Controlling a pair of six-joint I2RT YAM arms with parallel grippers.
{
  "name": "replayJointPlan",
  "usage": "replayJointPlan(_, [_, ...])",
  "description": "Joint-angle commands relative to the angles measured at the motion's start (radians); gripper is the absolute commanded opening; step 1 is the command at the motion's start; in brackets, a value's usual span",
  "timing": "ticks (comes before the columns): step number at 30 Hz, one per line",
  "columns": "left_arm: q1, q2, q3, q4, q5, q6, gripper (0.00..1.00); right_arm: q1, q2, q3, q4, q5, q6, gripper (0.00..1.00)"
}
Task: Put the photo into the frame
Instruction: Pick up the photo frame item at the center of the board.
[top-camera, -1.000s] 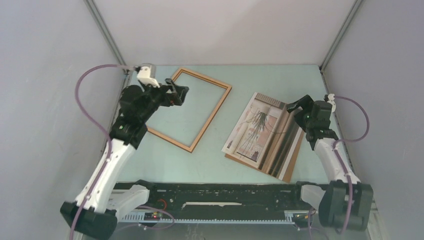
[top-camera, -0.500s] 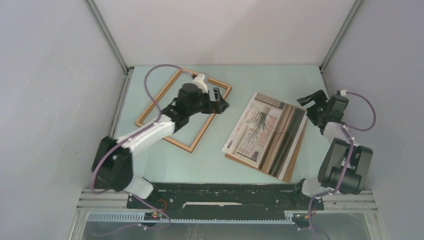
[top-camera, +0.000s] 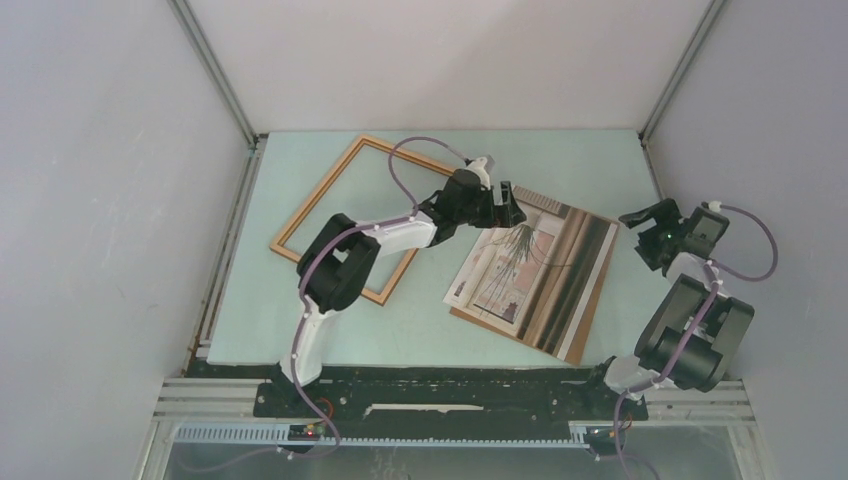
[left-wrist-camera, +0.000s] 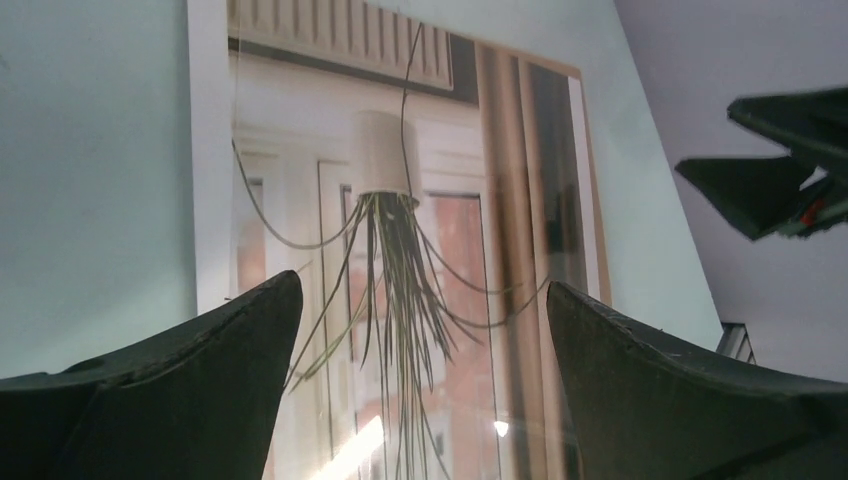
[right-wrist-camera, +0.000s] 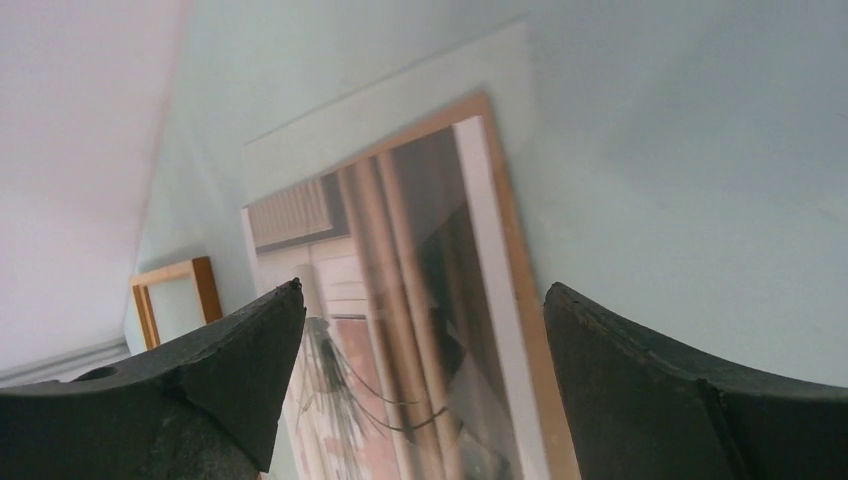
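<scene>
The photo (top-camera: 530, 265), a print of a spiky dark plant with brown stripes on its right, lies flat right of centre on a brown backing board. It fills the left wrist view (left-wrist-camera: 400, 250) and shows in the right wrist view (right-wrist-camera: 400, 330). The thin wooden frame (top-camera: 300, 215) lies empty at the back left; a corner shows in the right wrist view (right-wrist-camera: 175, 290). My left gripper (top-camera: 508, 208) is open over the photo's far left corner. My right gripper (top-camera: 645, 215) is open, off the photo's right edge.
The brown backing board (top-camera: 585, 325) sticks out under the photo along its right and near edges. A clear sheet seems to lie over the photo and past its far edge (right-wrist-camera: 400, 100). Grey walls close the table on three sides.
My left arm has swung right from over the frame to the photo's far left corner. My right arm has drawn back to the right, away from the photo.
</scene>
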Motion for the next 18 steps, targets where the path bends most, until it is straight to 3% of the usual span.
replayJointPlan(1, [-0.019, 0.067, 0.121, -0.015, -0.01, -0.066, 0.99, -0.055, -0.043, -0.044, -0.031, -0.026, -0.032, 0.96])
replayJointPlan(11, [-0.074, 0.083, 0.139, -0.195, -0.232, 0.027, 0.99, -0.078, 0.072, -0.102, 0.176, -0.15, 0.042, 0.96])
replayJointPlan(18, [-0.068, 0.089, 0.137, -0.243, -0.272, 0.051, 1.0, -0.079, 0.148, -0.099, 0.208, -0.171, 0.064, 0.92])
